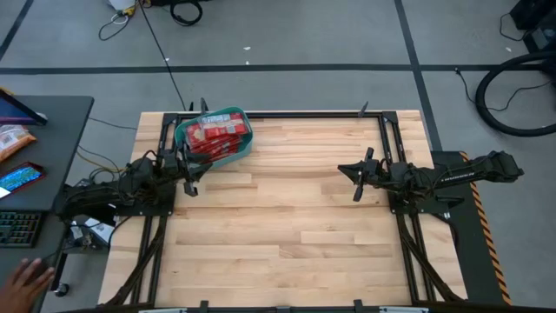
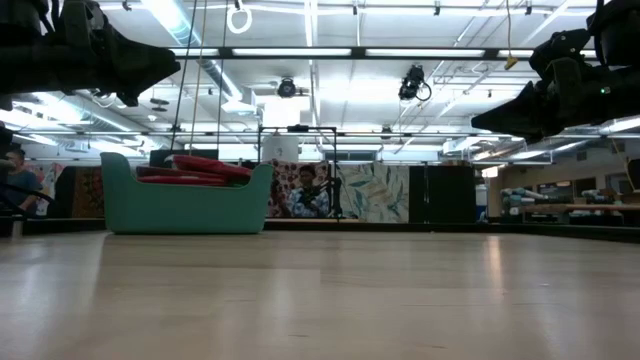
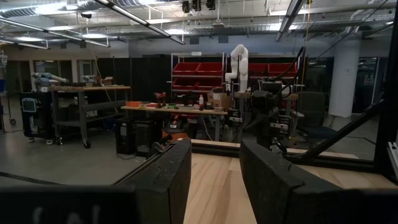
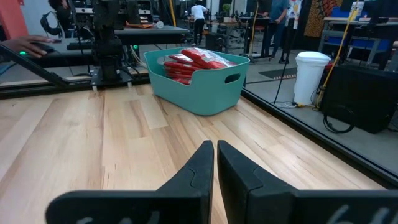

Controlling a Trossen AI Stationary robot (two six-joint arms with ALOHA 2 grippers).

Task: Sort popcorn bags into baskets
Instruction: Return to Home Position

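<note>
A teal basket [image 1: 215, 136] stands at the table's far left, resting on its base; several red popcorn bags [image 1: 213, 132] lie stacked inside it, also seen as popcorn bags [image 4: 193, 62] in the basket [image 4: 199, 84] and above the rim of the basket [image 2: 185, 200]. My left gripper [image 1: 188, 169] hovers open just near of the basket, nothing between its fingers [image 3: 168, 180]. My right gripper [image 1: 358, 176] hangs at the table's right, shut and empty, its fingers [image 4: 214, 168] pointing toward the basket.
A dark frame rail [image 1: 304, 113] runs along the table's far edge. To the left stands a side desk [image 1: 43, 148] with an orange packet [image 1: 13, 139], and a person's hand [image 1: 22, 283] shows at the near left. Bare wood [image 1: 287, 226] fills the table's middle.
</note>
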